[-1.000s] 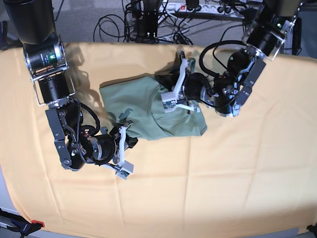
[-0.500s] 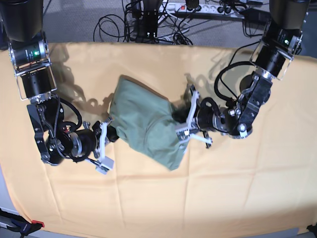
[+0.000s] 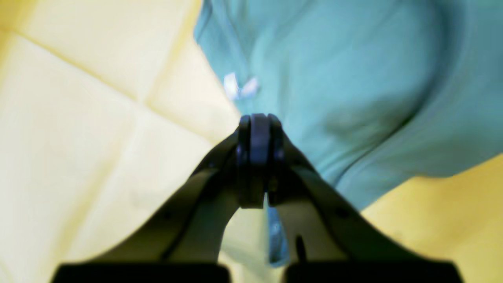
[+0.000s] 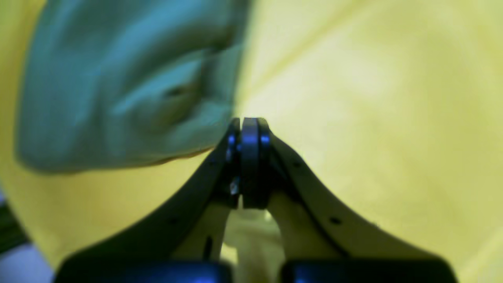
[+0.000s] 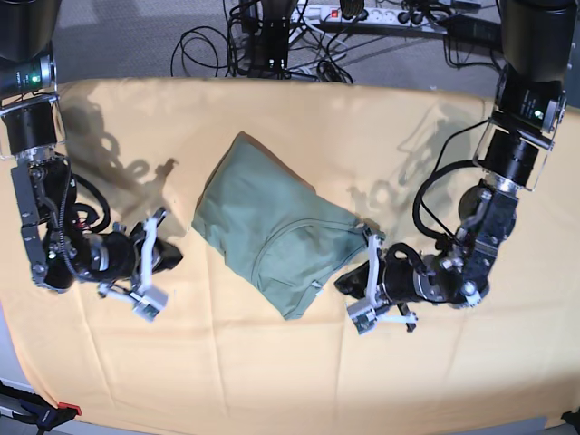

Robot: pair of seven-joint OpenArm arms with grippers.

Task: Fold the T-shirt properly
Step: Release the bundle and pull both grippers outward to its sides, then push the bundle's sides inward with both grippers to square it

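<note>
The sage-green T-shirt (image 5: 267, 231) lies spread on the yellow-orange cloth (image 5: 272, 381), mid-table, with one point toward the front. In the left wrist view the T-shirt (image 3: 353, 78) fills the upper right, its pale tag (image 3: 239, 86) just beyond the tips. My left gripper (image 5: 347, 281) (image 3: 255, 129) is shut at the T-shirt's right edge, and a green strip shows in the gap behind its pads. My right gripper (image 5: 172, 256) (image 4: 249, 129) is shut with nothing seen in it, a short way left of the T-shirt (image 4: 125, 90).
Cables and a power strip (image 5: 362, 14) lie on the floor past the table's back edge. The yellow-orange cloth reaches the table's edges on all sides, with creases.
The left arm has swung toward the front and right, and the T-shirt has turned, with one point now toward the front. The right gripper has come off the T-shirt and drawn away to the left.
</note>
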